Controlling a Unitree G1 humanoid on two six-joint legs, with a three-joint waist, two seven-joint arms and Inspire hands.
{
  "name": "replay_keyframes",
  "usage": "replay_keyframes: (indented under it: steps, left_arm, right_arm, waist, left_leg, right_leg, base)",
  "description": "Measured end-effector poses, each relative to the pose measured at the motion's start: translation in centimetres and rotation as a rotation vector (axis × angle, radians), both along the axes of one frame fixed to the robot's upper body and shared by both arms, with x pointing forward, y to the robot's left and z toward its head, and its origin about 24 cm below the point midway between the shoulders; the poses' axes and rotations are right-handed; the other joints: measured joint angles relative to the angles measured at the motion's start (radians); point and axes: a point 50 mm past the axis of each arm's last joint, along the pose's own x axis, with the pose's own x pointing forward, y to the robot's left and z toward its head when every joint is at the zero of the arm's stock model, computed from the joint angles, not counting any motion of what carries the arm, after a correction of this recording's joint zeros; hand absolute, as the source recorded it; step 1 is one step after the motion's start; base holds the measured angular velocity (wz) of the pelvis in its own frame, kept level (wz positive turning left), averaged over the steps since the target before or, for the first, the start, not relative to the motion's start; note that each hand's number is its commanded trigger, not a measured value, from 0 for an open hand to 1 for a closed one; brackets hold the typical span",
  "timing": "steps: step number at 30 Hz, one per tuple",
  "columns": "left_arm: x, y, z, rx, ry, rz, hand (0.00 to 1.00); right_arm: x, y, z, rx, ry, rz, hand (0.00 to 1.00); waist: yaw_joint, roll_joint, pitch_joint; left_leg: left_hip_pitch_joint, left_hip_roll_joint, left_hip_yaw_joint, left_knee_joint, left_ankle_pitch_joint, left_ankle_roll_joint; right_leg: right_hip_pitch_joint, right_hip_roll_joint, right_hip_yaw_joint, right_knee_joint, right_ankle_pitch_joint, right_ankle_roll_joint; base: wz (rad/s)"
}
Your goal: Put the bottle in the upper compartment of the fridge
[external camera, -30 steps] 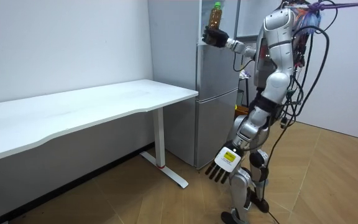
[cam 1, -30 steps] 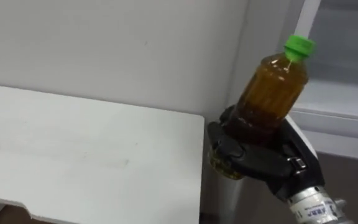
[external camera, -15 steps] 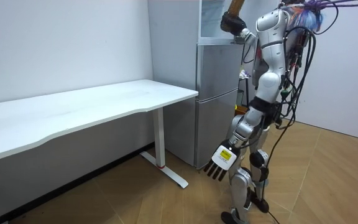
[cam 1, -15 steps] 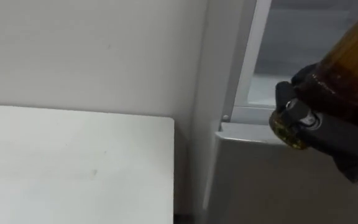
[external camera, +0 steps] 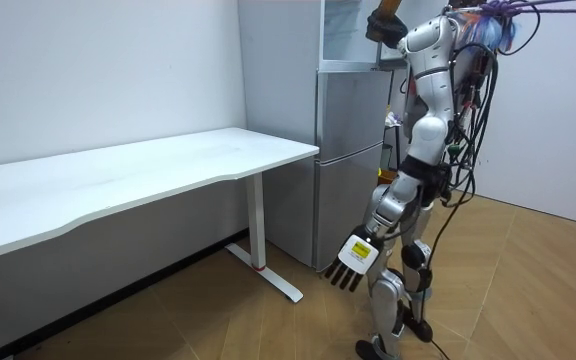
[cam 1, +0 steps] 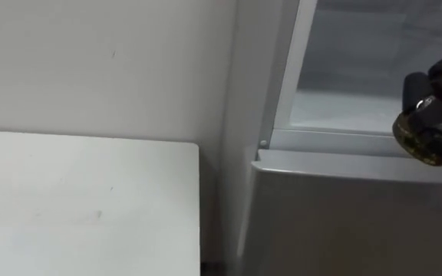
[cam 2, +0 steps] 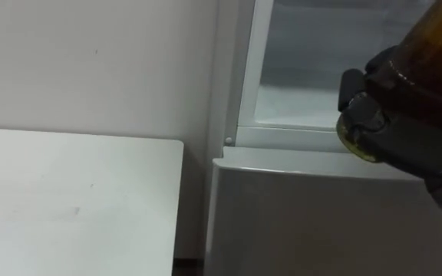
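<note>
- The right hand (cam 2: 405,149) is gripping the bottle (cam 2: 432,73) around its lower body, dark fingers wrapping close to the base. The bottle is leaning, and its top is running out of frame.
- The bottle is hanging in the air at the mouth of the upper fridge compartment (cam 2: 313,69), which is standing open above the shut lower door (cam 2: 321,222). It is not yet resting on the shelf.
- The left hand (external camera: 351,268) is hanging beside the thigh, fingers straight, carrying nothing.
- The robot is standing close to the fridge, with the worktop (cam 2: 67,199) lying to its left.
- Handling judgement: the bottle is showing amber liquid well up its body, so it is likely moderately heavy. The wall is probably smooth plastic, though the view is too poor to confirm, making it stiff but slippery. The low hold is leaving it top-heavy, and a wrap around mid-body would be steadier.
</note>
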Motion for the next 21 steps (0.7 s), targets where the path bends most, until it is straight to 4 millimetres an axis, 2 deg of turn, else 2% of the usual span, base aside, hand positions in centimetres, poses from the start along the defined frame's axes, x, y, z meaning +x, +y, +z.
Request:
replay_keyframes:
  steps: [2,7,12,14,21]
  left_arm:
    - [-0.1,0.0,0.0,-0.001,0.005,0.001,0.00]
    - [0.1,0.2,0.0,0.004,0.003,-0.002,0.00]
    - [0.6,0.2,-0.1,-0.014,0.011,-0.002,0.00]
    - [0.8,0.2,-0.1,-0.020,0.017,-0.001,0.00]
    - [1.8,0.7,0.2,-0.007,0.004,-0.034,0.00]
  right_arm:
    - [0.0,0.0,0.1,-0.003,-0.001,-0.001,1.00]
    - [1.2,-1.0,0.4,-0.017,0.028,-0.030,1.00]
    - [2.3,-1.8,0.0,0.004,0.094,-0.060,1.00]
    - [3.0,-2.4,-0.1,0.036,0.121,-0.062,1.00]
    - [5.8,-5.2,-1.2,0.195,0.239,-0.127,1.00]
  waist:
    - [0.000,-0.001,0.0008]
    - [0.000,-0.015,0.0102]
    - [-0.001,-0.018,0.0129]
    - [-0.001,-0.019,0.0127]
    - [0.000,-0.036,0.0033]
  left_leg:
    - [0.000,0.000,0.000,-0.001,0.000,0.000]
    - [-0.001,0.000,-0.001,-0.001,-0.001,-0.001]
    - [-0.004,0.000,-0.001,-0.001,-0.002,-0.001]
    - [-0.006,0.000,-0.009,-0.001,-0.002,-0.001]
    - [-0.006,0.000,-0.011,0.003,-0.001,-0.002]
  right_leg:
    - [0.000,0.000,0.000,0.000,0.000,0.000]
    - [0.001,0.000,0.002,0.001,0.000,0.000]
    - [-0.001,0.000,-0.002,0.001,0.000,0.000]
    - [0.000,0.000,-0.003,0.001,0.000,0.000]
    - [0.000,0.001,-0.006,0.001,0.000,0.000]
  base:
    - [0.00]
    - [0.00]
    - [0.00]
    - [0.04]
    - [0.02]
